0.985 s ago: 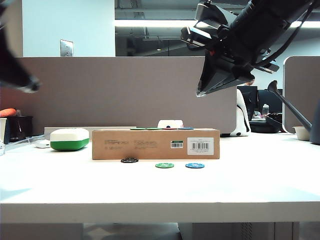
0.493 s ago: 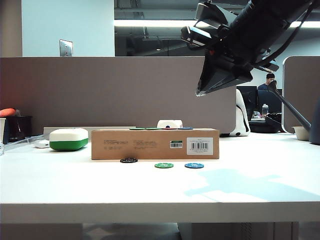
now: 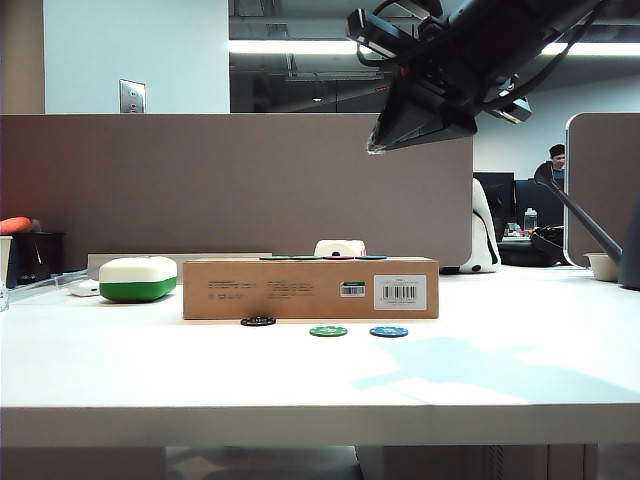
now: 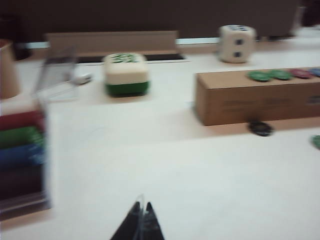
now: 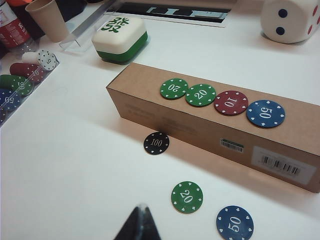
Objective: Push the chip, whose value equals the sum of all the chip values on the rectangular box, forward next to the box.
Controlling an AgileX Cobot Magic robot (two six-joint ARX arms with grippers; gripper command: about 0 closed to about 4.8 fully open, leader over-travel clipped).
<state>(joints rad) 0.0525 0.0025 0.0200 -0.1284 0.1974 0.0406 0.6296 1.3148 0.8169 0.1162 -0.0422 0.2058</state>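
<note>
1. Two grippers are seen nearest: the right gripper [image 5: 141,222], raised high over the table, and the left gripper [image 4: 141,225] low at the left, both with jaws pressed together.
2. Three loose chips lie on the table: the green chip [image 5: 187,197], the blue chip [image 5: 235,223] and, just beside the box front, the chip [image 5: 156,143] marked 100.
3. That chip is judged light, stiff and slippery, best nudged at its near edge.
4. Four chips are counted on the rectangular box [image 5: 200,131]: 20, 20, 10, 50.

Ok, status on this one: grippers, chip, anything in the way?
Left gripper shut, low over bare table. Right gripper shut, raised. Black 100 chip beside the rectangular box. Nothing in the way.
</note>
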